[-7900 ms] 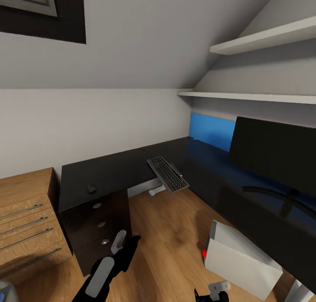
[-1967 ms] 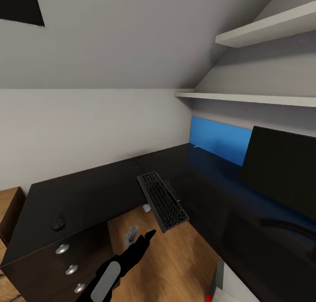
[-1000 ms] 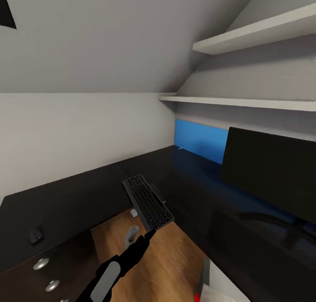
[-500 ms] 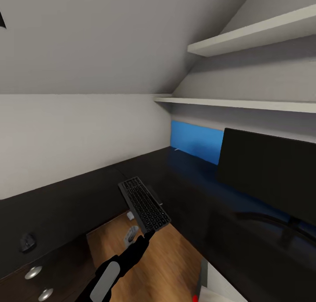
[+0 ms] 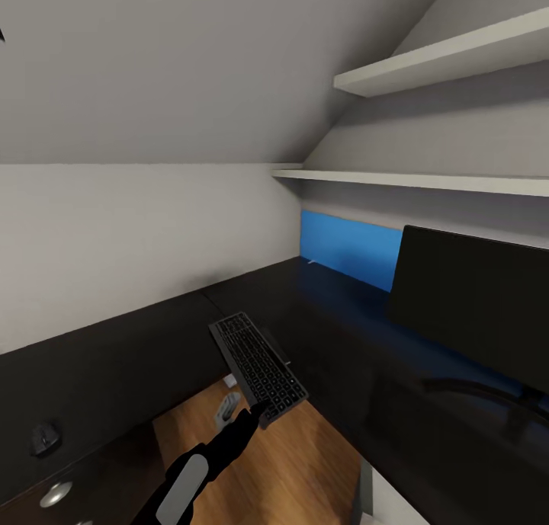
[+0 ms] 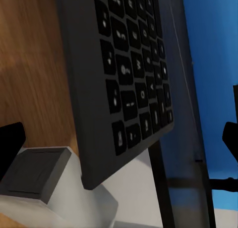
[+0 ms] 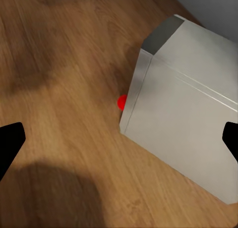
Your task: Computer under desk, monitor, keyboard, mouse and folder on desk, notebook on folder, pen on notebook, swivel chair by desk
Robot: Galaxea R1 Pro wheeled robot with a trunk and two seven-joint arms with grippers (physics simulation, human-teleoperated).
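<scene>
At rest: flat dark-grey keyboard (image 5: pixel 259 369) jutting out over black L-shaped desk (image 5: pixel 114 350) edge
Left tool (image 5: pixel 257 411): arm reaching up, fingers open at keyboard's near edge
Right tool (image 7: pixel 119 139): fingertips apart, above white box-shaped computer (image 7: pixel 186 121) on wood floor (image 7: pixel 59 89)

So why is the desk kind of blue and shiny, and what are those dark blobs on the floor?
In the head view the glossy black desk mirrors the blue panel behind it, and the monitor too. In the right wrist view soft dark shadows lie on the wooden floor beside the white computer. In the left wrist view the keyboard looks big and slightly blurry, being close.
</scene>
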